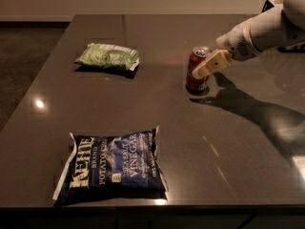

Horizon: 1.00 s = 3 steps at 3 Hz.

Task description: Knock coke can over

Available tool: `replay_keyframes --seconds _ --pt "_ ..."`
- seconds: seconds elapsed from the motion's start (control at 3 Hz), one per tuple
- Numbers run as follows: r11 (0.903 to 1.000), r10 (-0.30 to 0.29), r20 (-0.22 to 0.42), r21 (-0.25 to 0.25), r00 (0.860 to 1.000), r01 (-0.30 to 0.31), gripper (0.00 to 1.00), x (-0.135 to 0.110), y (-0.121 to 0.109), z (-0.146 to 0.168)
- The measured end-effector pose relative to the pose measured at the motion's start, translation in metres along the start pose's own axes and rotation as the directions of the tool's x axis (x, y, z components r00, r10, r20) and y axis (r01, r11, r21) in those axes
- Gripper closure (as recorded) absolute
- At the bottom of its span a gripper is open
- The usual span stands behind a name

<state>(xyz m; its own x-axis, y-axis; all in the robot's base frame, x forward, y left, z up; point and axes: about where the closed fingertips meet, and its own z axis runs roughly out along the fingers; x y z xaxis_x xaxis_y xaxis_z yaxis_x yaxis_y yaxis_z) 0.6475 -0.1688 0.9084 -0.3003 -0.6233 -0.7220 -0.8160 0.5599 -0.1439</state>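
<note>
Your hand [209, 64], mostly open, though whether it's closing I can't tell, sits right at the upper part of the upright coke can [196, 76] on the tabletop [143, 113], and a low, slow push may just slide it instead of tipping it.

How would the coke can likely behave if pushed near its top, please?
Likely tips easily: the coke can is tall on a narrow base, with the gripper at its upper side. Once down, its round body may roll across the table.
</note>
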Motion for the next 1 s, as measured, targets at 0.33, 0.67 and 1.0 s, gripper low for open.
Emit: replay_keyframes --seconds 0.33,0.67,1.0 --pt "0.9995 0.011 0.027 -0.030 1.000 -0.010 0.38 -0.003 0.004 0.005" --pt "0.9977 0.009 0.057 -0.067 0.998 -0.006 0.62 -0.012 0.009 0.008" --pt "0.9961 -0.027 0.041 -0.083 0.999 0.030 0.85 -0.029 0.014 0.001"
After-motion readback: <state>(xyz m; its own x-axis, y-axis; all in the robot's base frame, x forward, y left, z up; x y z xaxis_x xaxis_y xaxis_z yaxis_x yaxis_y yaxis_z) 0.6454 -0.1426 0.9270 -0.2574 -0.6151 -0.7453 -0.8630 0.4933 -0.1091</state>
